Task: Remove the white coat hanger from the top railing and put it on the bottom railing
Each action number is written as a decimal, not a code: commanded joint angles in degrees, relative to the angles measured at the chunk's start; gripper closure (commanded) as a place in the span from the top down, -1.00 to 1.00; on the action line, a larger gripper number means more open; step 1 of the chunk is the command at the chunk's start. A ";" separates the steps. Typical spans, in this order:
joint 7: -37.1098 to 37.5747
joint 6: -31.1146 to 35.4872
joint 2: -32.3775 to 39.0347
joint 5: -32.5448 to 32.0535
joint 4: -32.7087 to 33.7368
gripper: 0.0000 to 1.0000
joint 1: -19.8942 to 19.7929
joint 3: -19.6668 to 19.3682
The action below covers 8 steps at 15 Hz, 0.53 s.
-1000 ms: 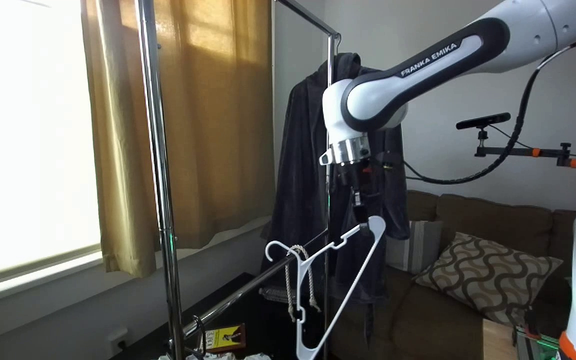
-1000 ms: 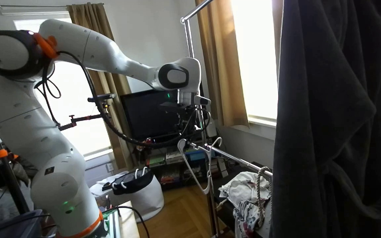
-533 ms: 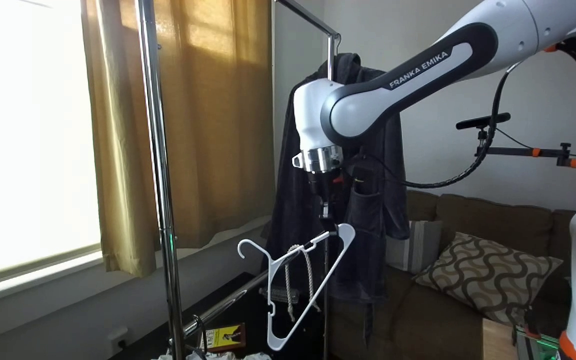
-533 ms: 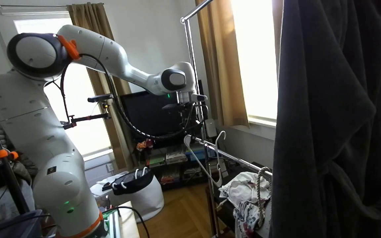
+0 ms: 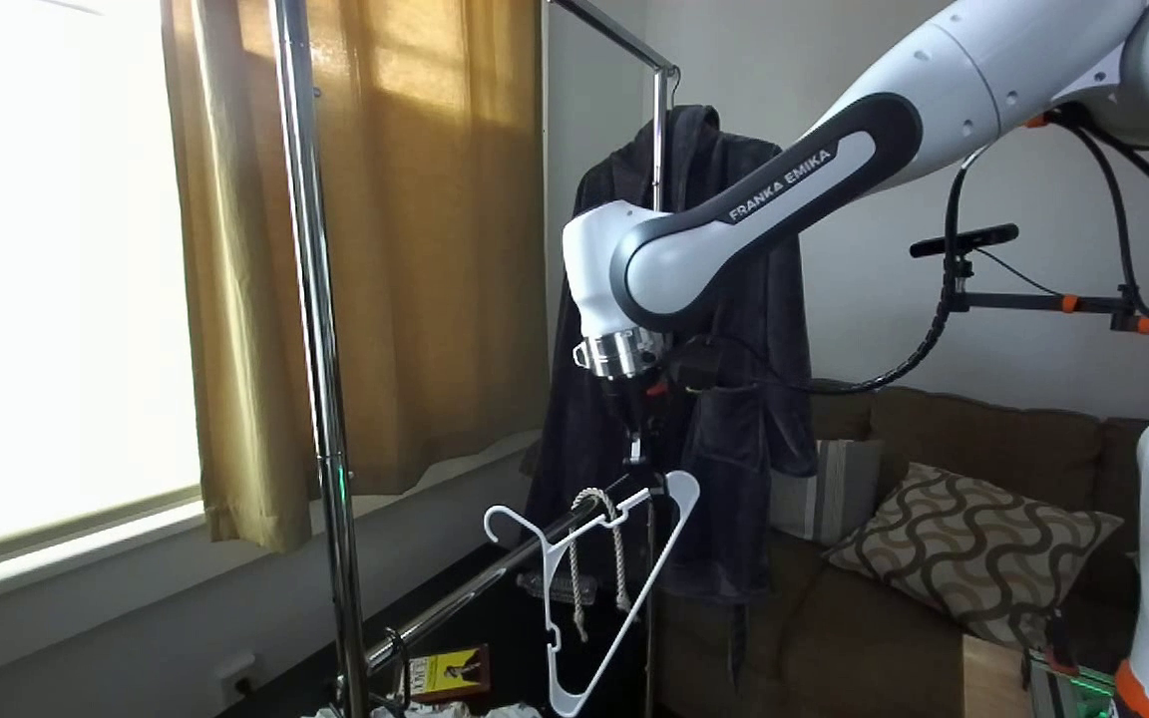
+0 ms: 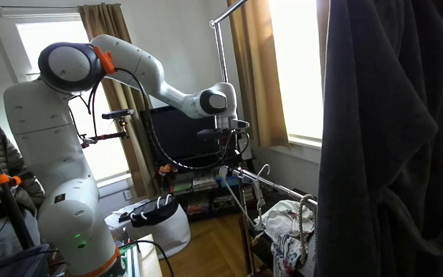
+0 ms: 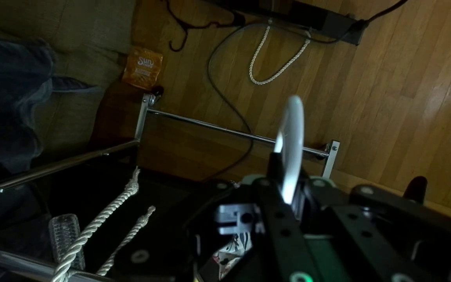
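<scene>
Off the top railing (image 5: 614, 35), the white hanger (image 7: 295, 149) is pinched in the closed claw (image 5: 657, 486), seemingly not yet on the bottom railing (image 5: 455, 601).

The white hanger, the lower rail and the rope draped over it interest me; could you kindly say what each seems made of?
White hanger: probably plastic, smooth with a soft gloss in the wrist view. Lower rail: apparently polished metal, perhaps chromed, given its bright streaks. Rope: matte twisted fibre, by its strands; cotton or synthetic, I cannot tell.
</scene>
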 commanded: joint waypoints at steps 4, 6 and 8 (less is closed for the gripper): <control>1.38 -3.23 4.87 0.17 4.46 -0.37 0.26 -0.39; 0.54 -3.67 4.86 1.11 4.99 -0.09 0.10 -0.51; -0.08 -3.75 3.51 1.82 4.76 0.21 -0.22 -0.77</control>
